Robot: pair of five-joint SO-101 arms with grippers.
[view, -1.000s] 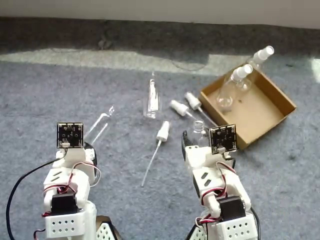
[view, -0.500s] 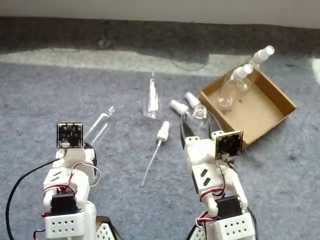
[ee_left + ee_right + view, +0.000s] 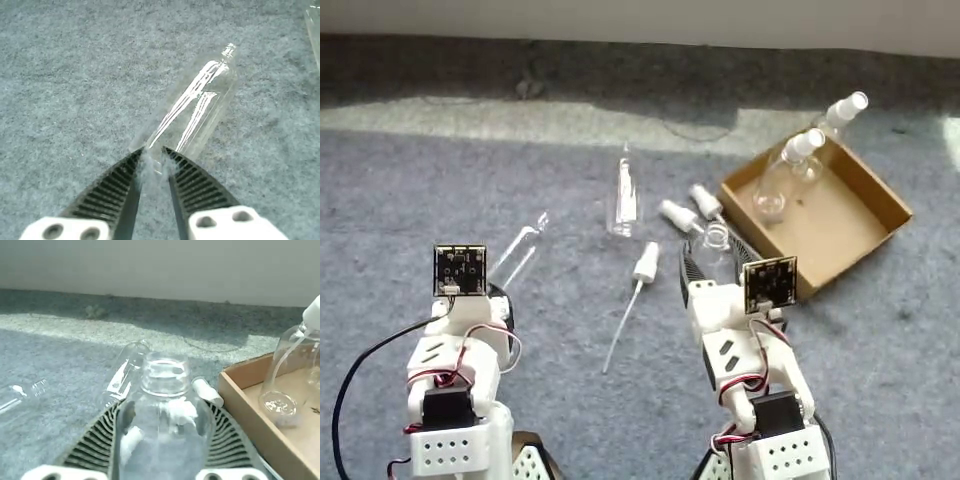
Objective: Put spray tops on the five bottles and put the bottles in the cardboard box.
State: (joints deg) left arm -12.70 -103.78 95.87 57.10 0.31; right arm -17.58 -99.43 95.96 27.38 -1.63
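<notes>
My right gripper point(image 3: 714, 264) point(image 3: 163, 412) is shut on a clear, open-necked bottle point(image 3: 717, 240) point(image 3: 162, 390), held upright just beside the near-left corner of the cardboard box point(image 3: 865, 190) point(image 3: 240, 390). Two bottles with spray tops point(image 3: 790, 160) point(image 3: 292, 365) lean in the box. Three loose spray tops point(image 3: 645, 262) lie on the carpet, one point(image 3: 207, 392) close behind the held bottle. My left gripper point(image 3: 152, 152) stands narrowly open at the base of a bottle lying on its side point(image 3: 200, 107) point(image 3: 518, 250). Another bare bottle point(image 3: 623, 195) point(image 3: 125, 370) lies mid-table.
Grey carpet point(image 3: 440, 180) covers the table, with a darker strip and a wall along the far edge. The spray top nearest me trails a long thin tube point(image 3: 620, 325) between the two arms.
The right arm has moved the upright bottle only a little. The left arm has stayed still.
</notes>
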